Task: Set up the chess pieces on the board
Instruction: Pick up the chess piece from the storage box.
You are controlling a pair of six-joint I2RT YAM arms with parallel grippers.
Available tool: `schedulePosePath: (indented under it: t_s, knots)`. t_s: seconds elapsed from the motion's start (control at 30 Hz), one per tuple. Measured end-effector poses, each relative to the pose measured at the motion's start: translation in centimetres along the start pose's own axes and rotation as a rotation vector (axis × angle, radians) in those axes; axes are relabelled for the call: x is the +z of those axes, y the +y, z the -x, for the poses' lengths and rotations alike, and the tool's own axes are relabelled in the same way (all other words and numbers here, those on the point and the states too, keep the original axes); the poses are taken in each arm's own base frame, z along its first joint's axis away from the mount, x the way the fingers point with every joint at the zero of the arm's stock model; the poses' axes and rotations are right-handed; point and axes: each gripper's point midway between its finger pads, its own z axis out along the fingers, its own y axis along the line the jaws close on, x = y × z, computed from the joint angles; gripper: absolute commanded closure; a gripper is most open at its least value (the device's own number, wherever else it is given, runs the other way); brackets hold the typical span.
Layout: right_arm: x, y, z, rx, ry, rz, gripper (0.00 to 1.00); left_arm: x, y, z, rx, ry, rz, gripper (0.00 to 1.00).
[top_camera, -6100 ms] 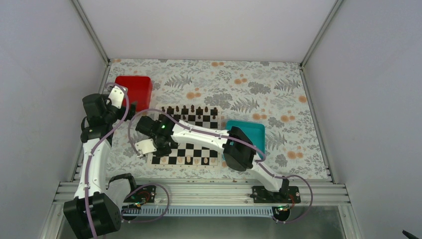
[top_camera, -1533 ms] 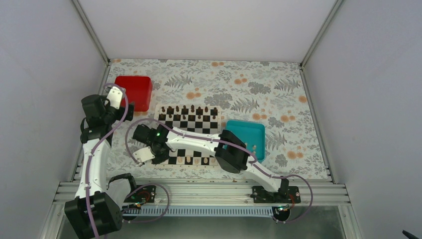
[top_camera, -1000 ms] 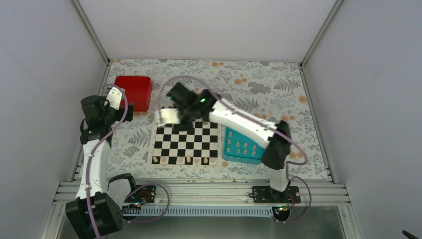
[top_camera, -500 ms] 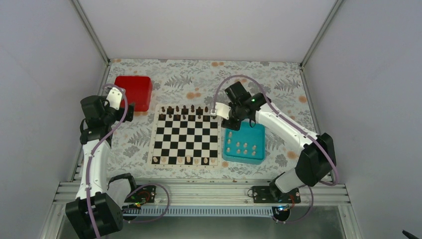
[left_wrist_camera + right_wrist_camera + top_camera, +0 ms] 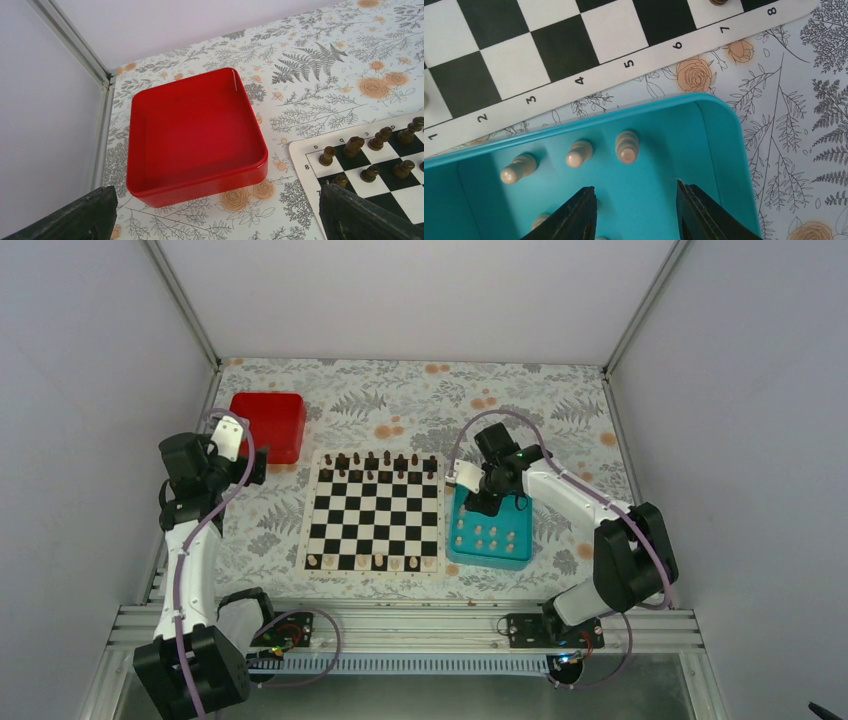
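The chessboard [image 5: 372,515] lies mid-table, dark pieces [image 5: 385,460] along its far rows and several light pieces [image 5: 370,562] on its near row. A teal tray [image 5: 518,508] to its right holds several light pawns [image 5: 490,535]. My right gripper [image 5: 478,502] hovers open over the tray's far left corner; in the right wrist view its fingers [image 5: 584,212] straddle bare teal floor just below three light pawns [image 5: 626,146]. My left gripper [image 5: 255,468] is open near the red tray [image 5: 270,425], holding nothing; dark pieces [image 5: 372,145] show at the board's corner.
The red tray [image 5: 192,135] is empty and sits at the far left beside the board. The floral tablecloth [image 5: 520,410] covers the table. Grey walls and metal rails [image 5: 400,625] enclose the workspace.
My right arm has swung from the board's near left corner, across the far row, to above the teal tray. The left arm has stayed by the red tray.
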Motion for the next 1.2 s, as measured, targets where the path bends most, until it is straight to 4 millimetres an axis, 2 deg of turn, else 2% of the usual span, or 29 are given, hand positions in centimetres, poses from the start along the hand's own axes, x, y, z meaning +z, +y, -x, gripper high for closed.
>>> schedulePosePath:
  t_s: [0.27, 0.57, 0.87, 1.0, 1.2]
  knots:
    - [0.6, -0.5, 0.4, -0.009, -0.032, -0.001, 0.57, -0.1, 0.4, -0.1, -0.006, 0.002, 0.009, 0.0]
    - [2.9, 0.0, -0.3, -0.003, 0.008, 0.055, 0.59, -0.2, 0.7, -0.2, -0.012, -0.001, 0.01, 0.0]
    - [3.6, -0.1, -0.2, -0.002, 0.002, 0.064, 0.66, -0.3, 0.8, -0.2, -0.018, -0.005, 0.007, 0.0]
    - [4.1, 0.0, -0.4, 0.001, 0.014, 0.075, 0.71, -0.3, 0.8, -0.2, -0.02, -0.007, 0.002, 0.0]
    - [4.3, 0.1, -0.4, 0.006, 0.015, 0.083, 0.88, -0.3, 0.7, -0.3, -0.023, -0.004, -0.007, 0.0]
